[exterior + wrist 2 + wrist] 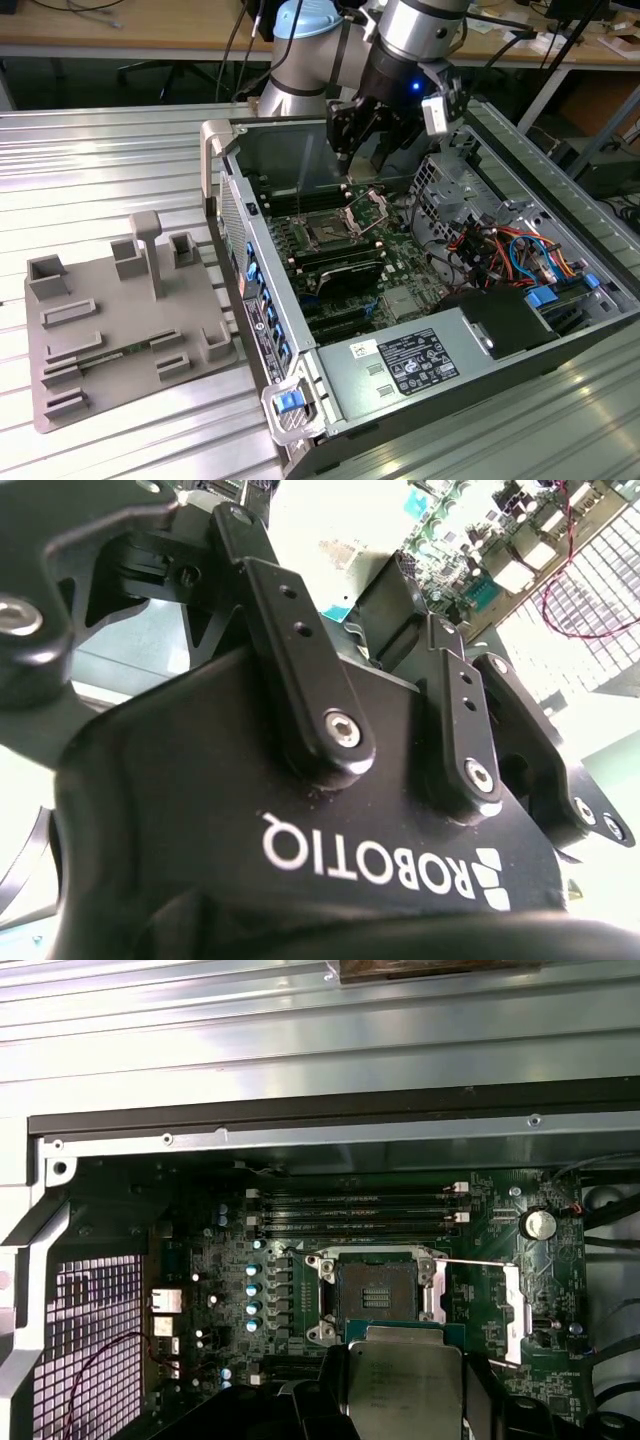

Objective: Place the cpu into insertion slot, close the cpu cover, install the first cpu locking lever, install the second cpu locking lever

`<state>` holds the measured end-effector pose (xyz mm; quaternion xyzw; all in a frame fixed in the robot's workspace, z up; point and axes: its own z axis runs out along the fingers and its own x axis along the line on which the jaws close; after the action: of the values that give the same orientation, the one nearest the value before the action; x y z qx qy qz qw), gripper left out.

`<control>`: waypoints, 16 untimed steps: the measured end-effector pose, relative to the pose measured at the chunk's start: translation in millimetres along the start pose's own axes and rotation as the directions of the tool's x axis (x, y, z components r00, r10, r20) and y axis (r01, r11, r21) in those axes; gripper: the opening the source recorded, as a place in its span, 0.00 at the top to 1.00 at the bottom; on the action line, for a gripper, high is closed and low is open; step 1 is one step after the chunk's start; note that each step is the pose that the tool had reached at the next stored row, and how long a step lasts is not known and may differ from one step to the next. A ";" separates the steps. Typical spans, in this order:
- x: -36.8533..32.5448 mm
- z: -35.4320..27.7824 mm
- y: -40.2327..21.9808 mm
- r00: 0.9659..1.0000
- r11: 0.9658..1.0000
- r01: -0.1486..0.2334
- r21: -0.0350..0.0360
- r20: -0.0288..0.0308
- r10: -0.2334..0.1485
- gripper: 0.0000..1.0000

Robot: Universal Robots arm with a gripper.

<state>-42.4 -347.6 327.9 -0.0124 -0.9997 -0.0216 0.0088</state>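
Observation:
My gripper (362, 150) hangs inside the open computer case, above the far end of the green board. In the first wrist view the gripper (405, 1358) is shut on the cpu (405, 1388), a silvery square chip with a greenish rim, held between two dark fingers (335, 1392). The insertion slot (383, 1288) lies bare just beyond the chip, a dark square recess with a metal rim. In the exterior view the slot (328, 233) sits below and to the left of the gripper. The cpu cover (368, 207) stands swung up beside it. A thin lever wire (475, 1263) sticks out sideways.
The case walls (232, 190) ring the board closely. Long black memory slots (360, 1207) run beside the socket. A bundle of cables (500, 250) and a power supply (400, 365) fill the exterior view's right. A grey fixture plate (120, 330) lies on the ribbed table at the left.

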 end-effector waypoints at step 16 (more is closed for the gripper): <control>0.0 3.4 -0.1 1.000 1.000 0.000 0.000 0.000 0.000 0.45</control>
<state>-42.5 -347.6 324.5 -0.0124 -0.9997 -0.0216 0.0088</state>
